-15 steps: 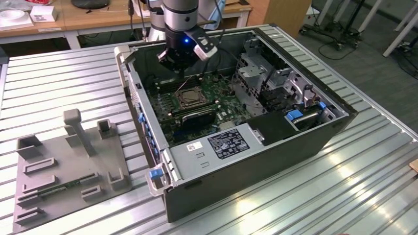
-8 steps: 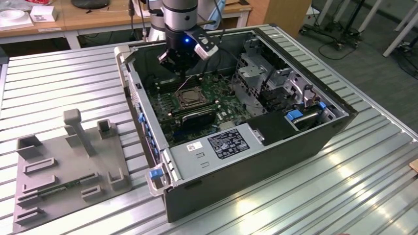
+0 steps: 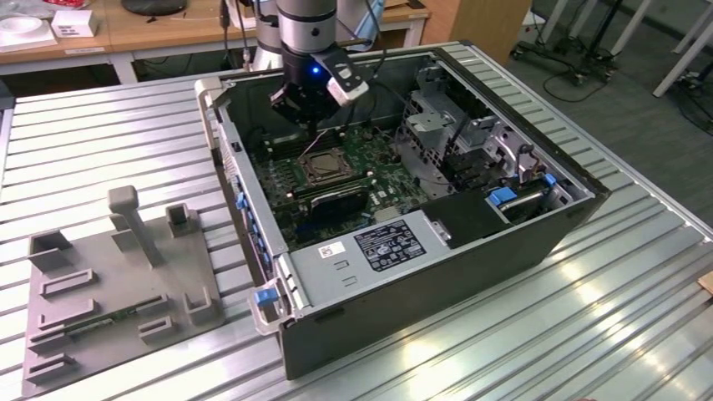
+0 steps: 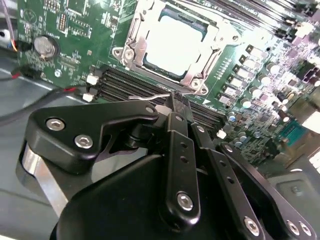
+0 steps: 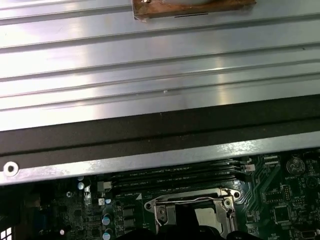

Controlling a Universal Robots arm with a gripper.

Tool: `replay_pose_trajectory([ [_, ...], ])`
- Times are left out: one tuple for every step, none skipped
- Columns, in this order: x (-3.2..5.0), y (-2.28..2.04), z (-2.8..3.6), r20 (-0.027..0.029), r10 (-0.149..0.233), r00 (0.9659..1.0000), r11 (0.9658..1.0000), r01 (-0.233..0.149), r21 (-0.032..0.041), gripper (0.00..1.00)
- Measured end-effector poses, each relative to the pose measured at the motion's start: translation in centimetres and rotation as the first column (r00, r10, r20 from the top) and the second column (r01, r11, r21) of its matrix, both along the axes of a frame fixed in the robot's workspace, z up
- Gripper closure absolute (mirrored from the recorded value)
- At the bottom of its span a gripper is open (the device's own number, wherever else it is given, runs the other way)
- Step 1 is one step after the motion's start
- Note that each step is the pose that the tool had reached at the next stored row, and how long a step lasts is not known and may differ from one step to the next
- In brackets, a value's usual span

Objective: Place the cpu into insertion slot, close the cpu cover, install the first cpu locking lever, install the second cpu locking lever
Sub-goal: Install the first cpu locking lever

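Observation:
The cpu [image 4: 172, 45] lies in the insertion slot [image 3: 323, 161], its pale face showing through the cut-out of the silvery cpu cover [image 4: 136, 35], which lies flat over it. My gripper [image 4: 174, 99] hangs inside the open computer case, just beside the socket on the memory-slot side, with its black fingers [image 4: 176, 150] shut together. A thin wire locking lever [image 4: 147, 97] runs sideways and its end meets my fingertips. In the exterior view the gripper [image 3: 314, 117] is above the board, just behind the socket. The first wrist view shows the socket [image 5: 192, 212] beyond the case wall.
Long black memory slots [image 4: 125, 82] lie between my gripper and the socket. A coin battery [image 4: 44, 46] sits on the green board. Case walls [image 3: 240, 192], a metal drive cage [image 3: 446, 134] and the power supply [image 3: 379, 246] close in the space. A grey fixture plate [image 3: 112, 276] lies on the ribbed table.

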State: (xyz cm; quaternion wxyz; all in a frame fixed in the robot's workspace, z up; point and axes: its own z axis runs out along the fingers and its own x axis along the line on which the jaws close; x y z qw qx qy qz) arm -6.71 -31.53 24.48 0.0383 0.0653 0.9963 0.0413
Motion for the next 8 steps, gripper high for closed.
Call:
replay_pose_trajectory([
  [0.00,0.00,0.00,0.0001,0.000,1.0000,1.0000,0.000,0.0000,0.90],
  [0.00,0.00,-0.01,0.0002,0.000,1.0000,1.0000,0.000,0.0000,0.90],
  [0.00,0.00,-0.01,0.0003,-0.001,1.0000,1.0000,0.001,0.0031,0.90],
  [-0.01,0.00,-0.02,0.0004,-0.001,1.0000,0.9998,0.001,0.0175,0.90],
  [-0.01,0.01,-0.02,0.0002,-0.001,1.0000,0.9994,0.001,0.0352,0.90],
  [0.00,0.00,-0.01,0.0002,0.000,1.0000,0.9990,0.000,0.0439,0.90],
  [0.00,0.01,-0.01,0.0002,0.000,1.0000,0.9990,0.000,0.0441,0.90],
  [0.00,0.01,-0.02,0.0002,-0.001,1.0000,0.9990,0.001,0.0442,0.90],
])
